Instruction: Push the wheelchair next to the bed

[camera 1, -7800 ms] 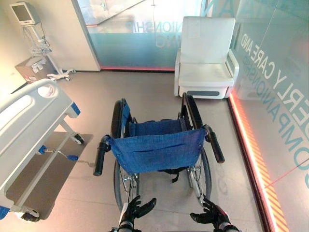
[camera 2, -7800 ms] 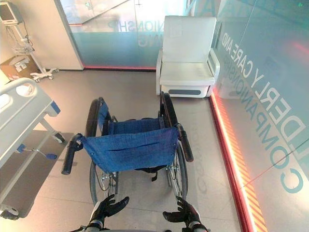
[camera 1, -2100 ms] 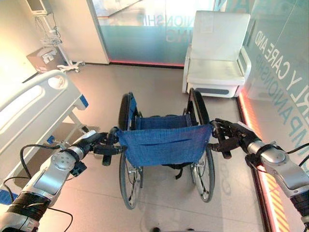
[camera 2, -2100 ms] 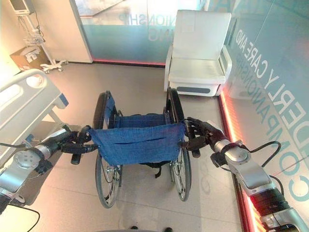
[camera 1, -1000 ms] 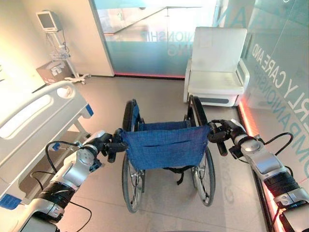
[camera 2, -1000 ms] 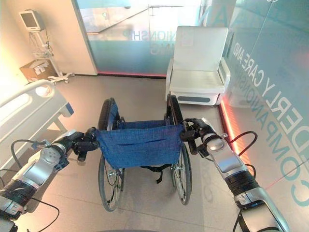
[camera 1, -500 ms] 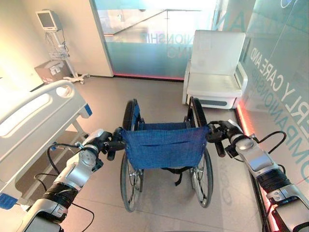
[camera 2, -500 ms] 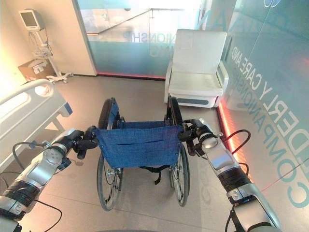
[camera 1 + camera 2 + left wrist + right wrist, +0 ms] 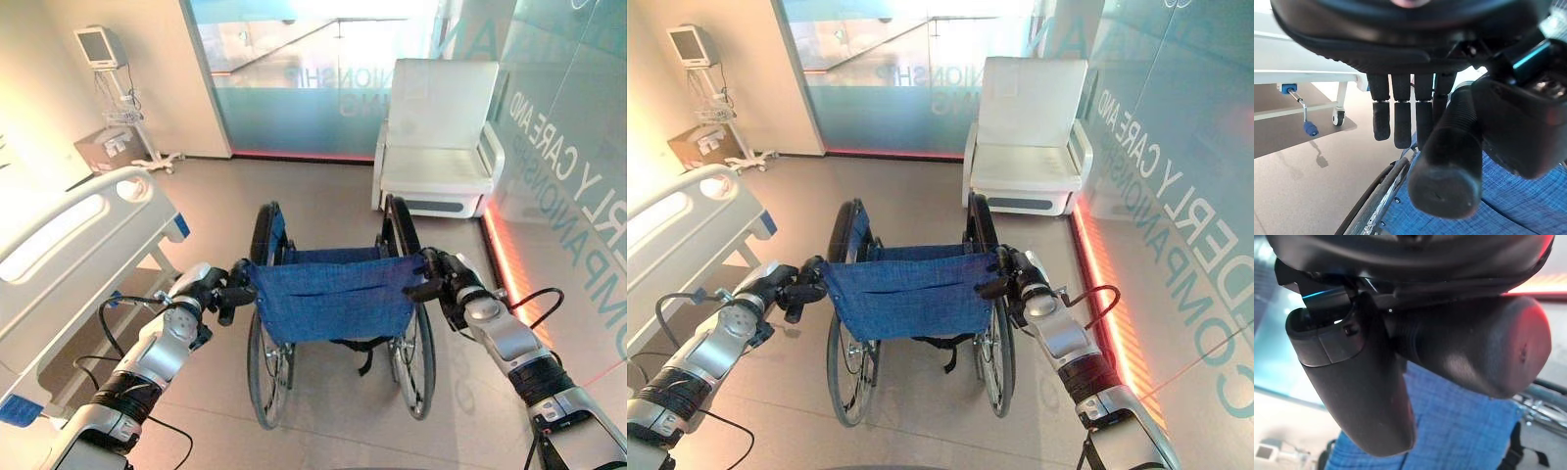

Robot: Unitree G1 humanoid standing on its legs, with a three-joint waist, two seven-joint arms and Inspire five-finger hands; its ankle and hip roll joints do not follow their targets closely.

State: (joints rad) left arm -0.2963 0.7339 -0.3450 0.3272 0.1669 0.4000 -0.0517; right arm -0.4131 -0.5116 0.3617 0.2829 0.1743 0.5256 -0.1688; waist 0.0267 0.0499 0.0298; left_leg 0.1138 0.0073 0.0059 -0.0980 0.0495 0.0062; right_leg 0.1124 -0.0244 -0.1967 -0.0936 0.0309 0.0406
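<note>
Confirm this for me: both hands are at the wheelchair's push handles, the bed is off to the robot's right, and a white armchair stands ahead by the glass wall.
One thing is wrong: the bed is to the robot's left, as the left eye view shows. The rest holds: the left hand grips one push handle of the wheelchair, the right hand is open at the other, and the white armchair stands ahead by the glass wall.
</note>
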